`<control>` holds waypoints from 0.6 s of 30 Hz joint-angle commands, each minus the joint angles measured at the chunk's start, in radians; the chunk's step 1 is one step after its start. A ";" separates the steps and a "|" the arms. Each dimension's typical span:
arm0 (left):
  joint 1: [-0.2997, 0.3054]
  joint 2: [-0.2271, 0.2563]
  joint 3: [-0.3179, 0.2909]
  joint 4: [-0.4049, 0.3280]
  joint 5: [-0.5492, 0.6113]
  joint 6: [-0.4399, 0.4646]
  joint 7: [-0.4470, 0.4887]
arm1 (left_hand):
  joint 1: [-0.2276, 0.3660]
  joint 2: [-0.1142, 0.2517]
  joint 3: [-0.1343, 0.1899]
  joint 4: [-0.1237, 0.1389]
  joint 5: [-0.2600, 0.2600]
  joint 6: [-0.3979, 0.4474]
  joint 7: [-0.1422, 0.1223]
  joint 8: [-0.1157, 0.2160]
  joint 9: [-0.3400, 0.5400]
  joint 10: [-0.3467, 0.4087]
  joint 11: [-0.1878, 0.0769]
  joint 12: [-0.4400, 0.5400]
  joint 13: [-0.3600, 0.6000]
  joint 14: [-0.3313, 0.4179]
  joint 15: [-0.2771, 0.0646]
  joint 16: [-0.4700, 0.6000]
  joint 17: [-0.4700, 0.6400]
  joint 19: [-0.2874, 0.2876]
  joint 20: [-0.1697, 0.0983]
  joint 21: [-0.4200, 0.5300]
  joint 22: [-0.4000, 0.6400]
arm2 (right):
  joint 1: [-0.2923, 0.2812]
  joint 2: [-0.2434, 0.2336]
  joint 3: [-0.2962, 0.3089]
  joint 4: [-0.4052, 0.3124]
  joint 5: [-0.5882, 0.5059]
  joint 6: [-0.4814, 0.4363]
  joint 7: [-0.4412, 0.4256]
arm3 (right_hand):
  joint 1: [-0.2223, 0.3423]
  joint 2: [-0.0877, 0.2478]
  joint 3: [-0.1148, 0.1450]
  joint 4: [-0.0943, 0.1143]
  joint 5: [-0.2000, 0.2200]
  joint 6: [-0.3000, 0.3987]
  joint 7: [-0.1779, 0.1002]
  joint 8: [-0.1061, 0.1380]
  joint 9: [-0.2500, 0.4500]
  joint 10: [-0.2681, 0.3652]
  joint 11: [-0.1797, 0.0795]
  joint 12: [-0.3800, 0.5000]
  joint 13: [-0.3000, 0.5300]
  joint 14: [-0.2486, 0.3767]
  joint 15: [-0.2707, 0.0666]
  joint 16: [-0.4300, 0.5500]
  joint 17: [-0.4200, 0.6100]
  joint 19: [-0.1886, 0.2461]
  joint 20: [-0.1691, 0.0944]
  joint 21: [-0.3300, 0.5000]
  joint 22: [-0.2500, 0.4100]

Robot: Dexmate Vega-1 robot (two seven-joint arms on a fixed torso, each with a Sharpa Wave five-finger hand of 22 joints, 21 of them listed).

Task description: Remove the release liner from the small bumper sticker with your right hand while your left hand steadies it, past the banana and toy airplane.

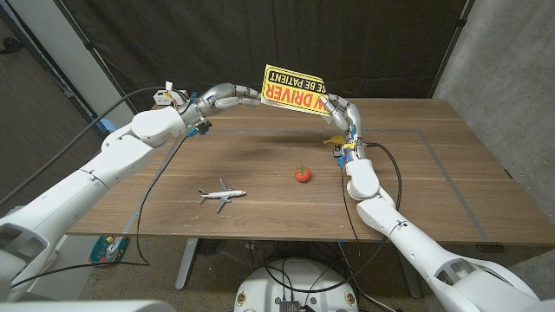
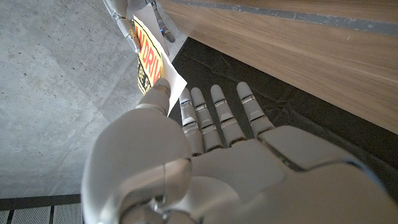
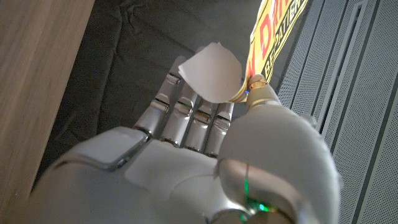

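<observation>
One white robot hand holds a yellow-and-black bumper sticker (image 1: 295, 89) above the wooden table (image 1: 434, 173), beyond the toy airplane (image 1: 221, 194) and banana (image 1: 331, 139). Left wrist view: left hand (image 2: 205, 162) is open by its corner. Right wrist view: right hand (image 3: 205, 155) pinches a curled white liner (image 3: 211, 71), apparently only partly peeled.

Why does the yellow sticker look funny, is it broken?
Not broken. The yellow sticker is held up above the table, tilted, its words upside down, and a white liner corner curls away by the right hand. The left hand is open near the other end.
</observation>
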 commanded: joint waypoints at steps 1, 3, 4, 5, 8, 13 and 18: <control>-0.032 -0.039 0.022 0.020 0.039 0.014 0.041 | -0.003 0.004 0.004 0.005 0.004 0.020 -0.015 0.009 0.001 0.026 -0.009 0.005 0.006 0.020 -0.026 0.008 0.002 0.012 -0.006 0.012 0.005 | -0.014 -0.001 0.006 -0.014 -0.002 0.016 0.002 | -0.002 0.005 -0.004 0.001 0.000 -0.001 0.001 -0.006 0.002 0.000 0.001 -0.006 0.002 0.003 -0.073 -0.003 0.001 -0.004 -0.001 0.011 -0.001; -0.051 -0.044 0.035 0.033 0.040 0.015 0.016 | 0.000 0.002 0.006 0.001 0.006 0.037 -0.022 0.014 0.000 0.035 -0.014 0.007 0.007 0.026 -0.035 0.008 0.002 0.014 -0.012 0.016 0.006 | -0.018 0.000 0.008 -0.018 0.000 0.020 0.001 | -0.004 0.006 -0.005 0.003 0.000 -0.002 0.001 -0.007 0.002 -0.001 0.000 -0.007 0.002 0.003 -0.073 -0.004 0.001 -0.006 0.000 0.011 -0.001; -0.057 -0.048 0.039 0.037 0.042 0.013 0.012 | 0.003 0.004 0.008 -0.001 0.007 0.038 -0.017 0.014 0.000 0.034 -0.012 0.007 0.007 0.026 -0.033 0.008 0.002 0.014 -0.012 0.017 0.006 | -0.019 -0.001 0.009 -0.020 -0.001 0.022 0.001 | -0.003 0.006 -0.005 0.002 0.000 -0.002 0.001 -0.007 0.002 -0.001 0.001 -0.007 0.003 0.002 -0.073 -0.004 0.002 -0.006 0.000 0.012 -0.001; -0.064 -0.050 0.043 0.042 0.043 0.013 0.002 | 0.008 0.008 0.012 -0.003 0.008 0.038 -0.013 0.014 0.000 0.032 -0.011 0.005 0.008 0.025 -0.033 0.008 0.003 0.013 -0.011 0.017 0.006 | -0.021 -0.002 0.011 -0.023 -0.004 0.022 -0.002 | -0.004 0.006 -0.006 0.003 -0.001 -0.001 0.001 -0.007 0.002 -0.001 0.000 -0.007 0.003 0.002 -0.072 -0.004 0.003 -0.006 0.000 0.012 -0.001; -0.081 -0.050 0.053 0.047 0.045 0.019 -0.019 | 0.060 0.030 0.039 -0.027 0.009 0.048 -0.008 0.013 -0.001 0.032 -0.010 0.001 0.012 0.020 -0.035 0.016 0.016 0.007 -0.007 0.026 0.008 | -0.026 -0.002 0.015 -0.029 0.001 0.024 0.000 | -0.004 0.006 -0.006 0.003 -0.001 0.000 0.001 -0.008 0.002 -0.001 0.000 -0.008 0.003 0.004 -0.073 -0.004 0.003 -0.006 0.000 0.014 -0.002; -0.099 -0.044 0.067 0.047 0.057 0.037 -0.039 | 0.121 0.030 0.064 -0.048 0.003 0.061 -0.015 0.012 -0.003 0.040 -0.019 0.001 0.016 0.020 -0.048 0.026 0.029 0.012 -0.022 0.041 0.010 | -0.029 -0.002 0.018 -0.030 0.015 0.039 0.013 | -0.004 0.007 -0.006 0.002 -0.001 0.000 0.000 -0.009 0.003 -0.002 -0.002 -0.009 0.004 0.004 -0.074 -0.005 0.003 -0.008 0.000 0.016 -0.002; -0.107 -0.052 0.072 0.063 0.031 0.040 -0.070 | -0.005 -0.085 -0.044 0.019 -0.004 -0.001 -0.024 -0.022 -0.003 0.011 -0.010 -0.007 0.028 -0.012 -0.032 0.018 0.047 -0.024 -0.024 0.055 0.010 | -0.023 0.005 0.019 -0.015 0.036 0.062 0.036 | -0.005 0.007 -0.006 0.003 -0.002 0.000 0.001 -0.011 0.003 -0.002 0.000 -0.011 0.003 0.006 -0.075 -0.007 0.004 -0.008 -0.001 0.019 -0.003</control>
